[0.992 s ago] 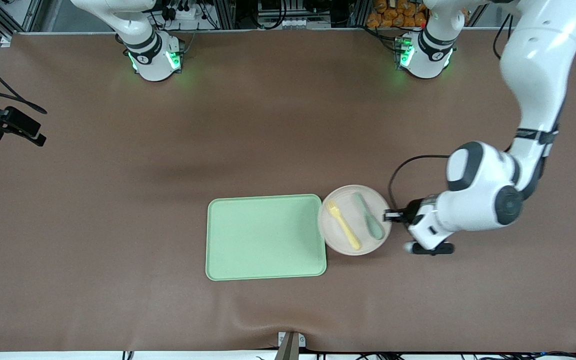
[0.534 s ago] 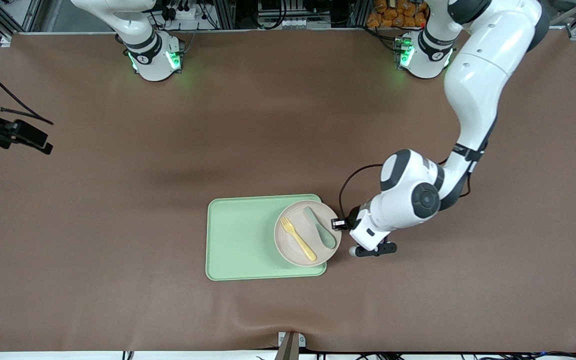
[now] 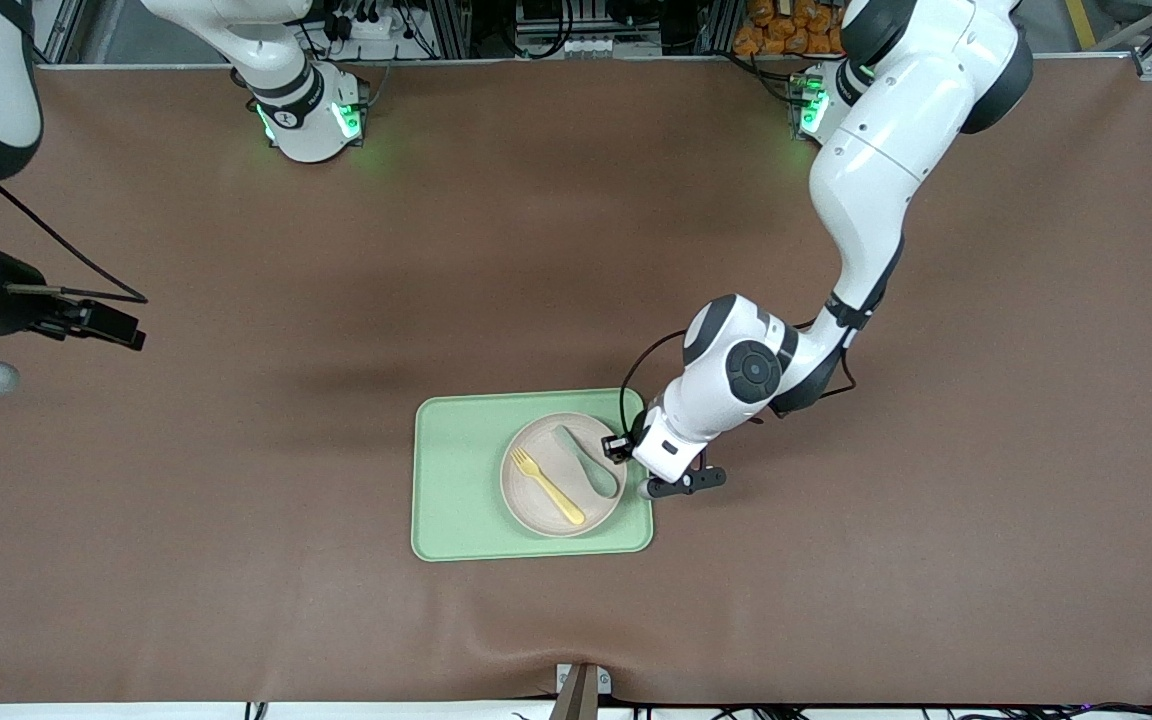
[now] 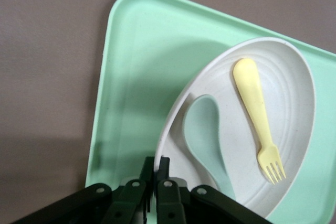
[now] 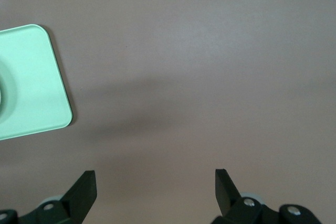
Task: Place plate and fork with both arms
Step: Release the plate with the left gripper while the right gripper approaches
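- Setting: a robotics laboratory.
- Two white jointed arms (image 3: 866,170) stand on green-lit bases (image 3: 311,120) bolted along one edge of the counter (image 3: 236,500).
- A brown mat covers the whole counter.
- Aluminium framing, cables and power strips (image 3: 536,30) line the edge by the bases.
- A camera mount (image 3: 581,690) sits at the counter's near edge.

left pincer (image 4: 155,174): clamped, arm reaching low | right pincer (image 5: 155,187): fingers spread wide, arm coming down
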